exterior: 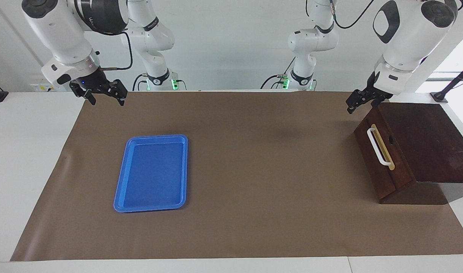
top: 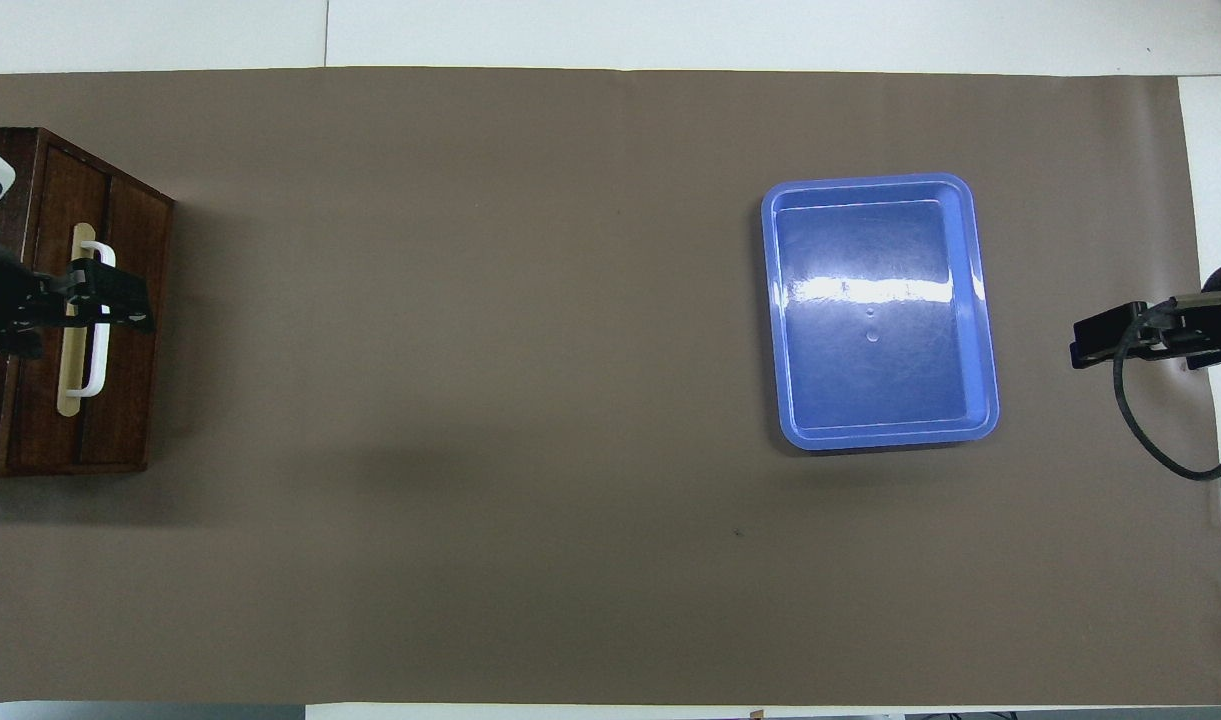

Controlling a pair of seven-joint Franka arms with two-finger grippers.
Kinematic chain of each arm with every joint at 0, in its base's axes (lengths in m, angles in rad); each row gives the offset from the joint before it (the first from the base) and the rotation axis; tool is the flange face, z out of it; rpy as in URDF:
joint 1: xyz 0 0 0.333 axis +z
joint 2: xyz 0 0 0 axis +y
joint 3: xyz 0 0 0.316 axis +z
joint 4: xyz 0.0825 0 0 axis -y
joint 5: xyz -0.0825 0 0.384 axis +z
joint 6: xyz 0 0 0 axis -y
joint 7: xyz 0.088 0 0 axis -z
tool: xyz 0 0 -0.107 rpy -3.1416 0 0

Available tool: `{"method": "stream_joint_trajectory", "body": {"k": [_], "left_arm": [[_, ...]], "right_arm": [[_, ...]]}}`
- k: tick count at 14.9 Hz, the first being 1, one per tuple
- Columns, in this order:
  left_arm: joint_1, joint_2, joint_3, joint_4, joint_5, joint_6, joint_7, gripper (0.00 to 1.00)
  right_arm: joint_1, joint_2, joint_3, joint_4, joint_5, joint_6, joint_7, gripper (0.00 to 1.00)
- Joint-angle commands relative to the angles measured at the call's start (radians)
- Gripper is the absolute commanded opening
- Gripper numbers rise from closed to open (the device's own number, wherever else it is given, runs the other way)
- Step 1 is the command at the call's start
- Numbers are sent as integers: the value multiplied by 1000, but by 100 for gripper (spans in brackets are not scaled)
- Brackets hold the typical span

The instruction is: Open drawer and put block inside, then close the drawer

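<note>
Facing view: drawer [exterior: 381,151] closed, at left arm's end of mat [exterior: 254,170]. Left gripper [exterior: 358,101] raised above its handle [exterior: 378,147], fingers spread, empty. Right gripper [exterior: 102,94] waits spread, empty. Overhead view: blue tray [top: 878,312] lies between the grippers, bare.

A flat blue plastic tray [exterior: 151,173] lies empty on a brown mat [exterior: 254,170] that covers most of the white worktop [exterior: 26,151]. In the overhead view the tray sits toward three o'clock of the mat's middle, its long sides running twelve to six, glare across its floor.
</note>
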Motion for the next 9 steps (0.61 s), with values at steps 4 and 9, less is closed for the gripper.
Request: {"method": "stream_joint_trajectory", "body": {"k": [4,9], "left_arm": [[-9,6,12,39,-10,-27,42,100],[-3,1,35,39,-9,-25,117,100]], "right_arm": [[-9,-16,8,-15,-7,11,12,100],[-9,-16,8,-15,-7,11,12,100]]}}
